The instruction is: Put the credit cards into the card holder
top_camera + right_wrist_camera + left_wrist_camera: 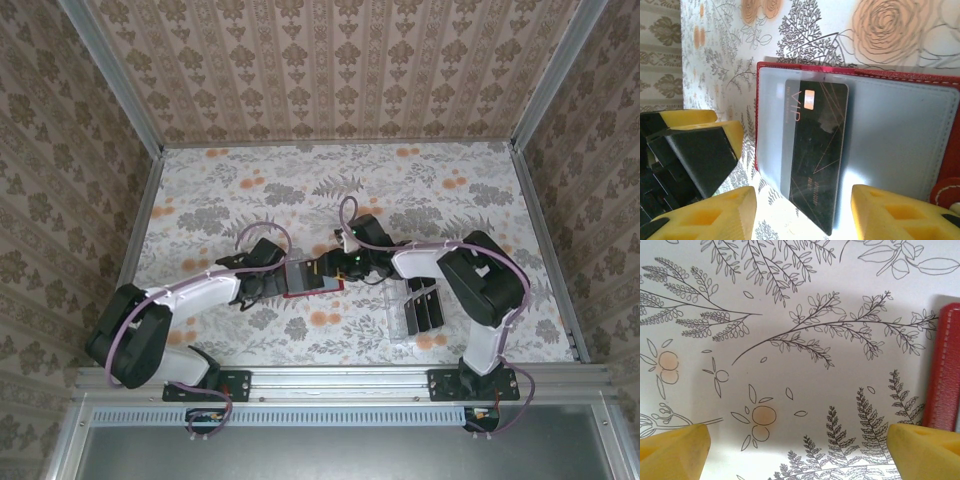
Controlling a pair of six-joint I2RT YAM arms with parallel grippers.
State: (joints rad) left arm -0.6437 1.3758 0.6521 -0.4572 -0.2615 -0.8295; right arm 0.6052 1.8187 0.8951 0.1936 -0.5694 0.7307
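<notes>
The credit card [815,150] looked thin, stiff, best pinched at its protruding end; the right hand [802,205] stood part-open astride it; the left hand [797,445] gaped wide beside the card holder [945,370].

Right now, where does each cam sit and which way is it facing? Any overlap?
Top external: above and behind the robot, facing down at the table; left arm and right arm show whole.
Left wrist: on the left arm, facing down at the table; left tool fingertips at the bottom corners.
Right wrist: on the right arm, facing the open card holder with a credit card partly in it; right tool fingertips at bottom.
Shared: all three catch the red card holder.
</notes>
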